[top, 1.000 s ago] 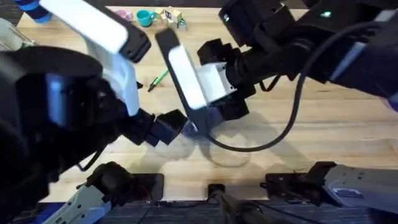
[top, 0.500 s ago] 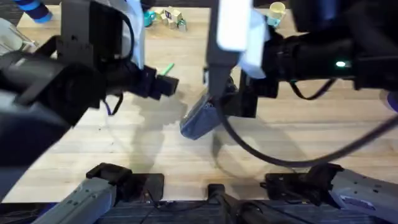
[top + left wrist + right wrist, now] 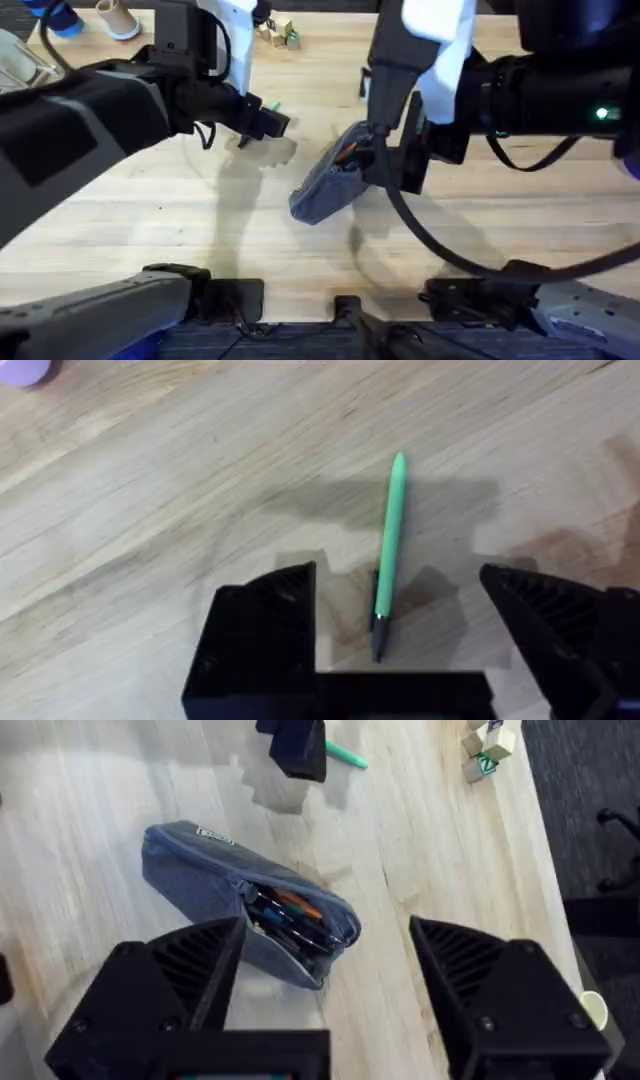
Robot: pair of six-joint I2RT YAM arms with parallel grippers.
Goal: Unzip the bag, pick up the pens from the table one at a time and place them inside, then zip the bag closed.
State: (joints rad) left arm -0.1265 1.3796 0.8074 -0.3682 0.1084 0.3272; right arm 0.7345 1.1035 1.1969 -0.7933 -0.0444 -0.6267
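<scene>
The table (image 3: 520, 220) is a pale butcher-block top with visible plank seams and a matt grain; dark carpet lies past its far edge in the right wrist view. Small wooden blocks (image 3: 278, 30) stand near that far edge, with a beige cup (image 3: 118, 18) and a blue object (image 3: 52, 17) toward the far left corner. The bag (image 3: 328, 186), a slim grey fabric pouch, lies near the table's middle, one end gaping open with dark and orange-tipped pens (image 3: 287, 912) inside. The green pen (image 3: 388, 548), a thin stick with a dark tip, lies flat on the bare wood to the left of the bag, well apart from it. The left gripper (image 3: 400, 615) hangs just above the green pen, its black fingers spread to either side and not touching it. The right gripper (image 3: 325, 975) hovers over the bag's open end, its ribbed black fingers spread wide, holding nothing.
</scene>
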